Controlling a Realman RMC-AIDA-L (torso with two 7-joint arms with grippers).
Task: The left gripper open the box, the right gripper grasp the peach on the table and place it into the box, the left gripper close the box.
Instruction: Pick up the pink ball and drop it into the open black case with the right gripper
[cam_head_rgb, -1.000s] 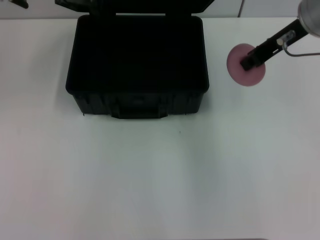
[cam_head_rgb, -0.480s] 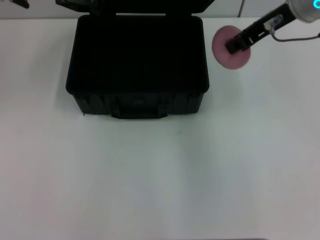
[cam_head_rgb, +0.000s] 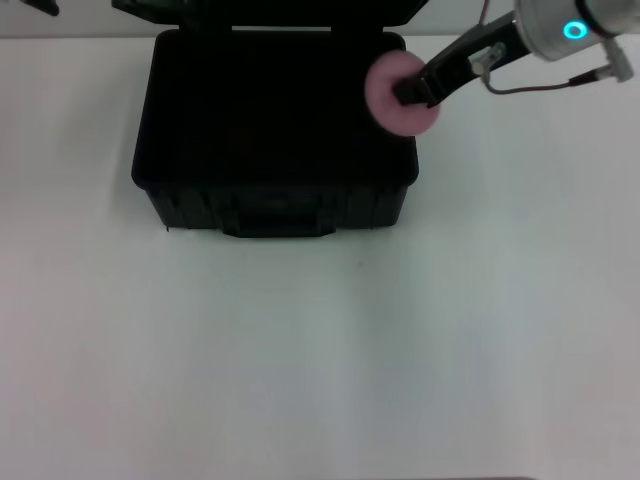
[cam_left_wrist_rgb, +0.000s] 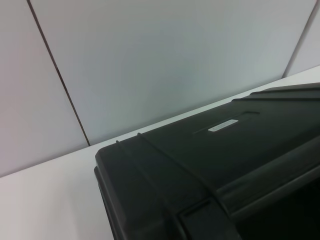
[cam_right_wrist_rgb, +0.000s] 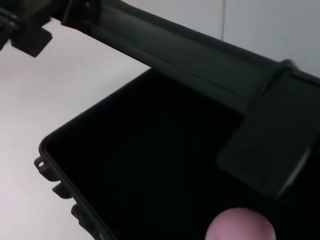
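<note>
The box (cam_head_rgb: 270, 210) stands open at the back middle of the white table, its lid (cam_head_rgb: 270, 10) raised behind it. My right gripper (cam_head_rgb: 412, 88) is shut on the pale pink peach (cam_head_rgb: 395, 100) and holds it above the box's right rim, near the back corner. In the right wrist view the peach (cam_right_wrist_rgb: 241, 226) hangs over the dark, bare inside of the box (cam_right_wrist_rgb: 150, 165). The left wrist view shows the lid's outer face (cam_left_wrist_rgb: 200, 160) with its white label (cam_left_wrist_rgb: 223, 126). Only a black tip of my left gripper (cam_head_rgb: 40, 6) shows, at the far left back.
The white table (cam_head_rgb: 320, 360) spreads wide in front of the box and to both sides. The right arm's thin cable (cam_head_rgb: 545, 85) loops above the table right of the box. A pale panelled wall (cam_left_wrist_rgb: 150, 60) rises behind the table.
My right gripper has carried the peach left and away from me, off the table right of the box to above the box's right rim. The box and left arm have not moved.
</note>
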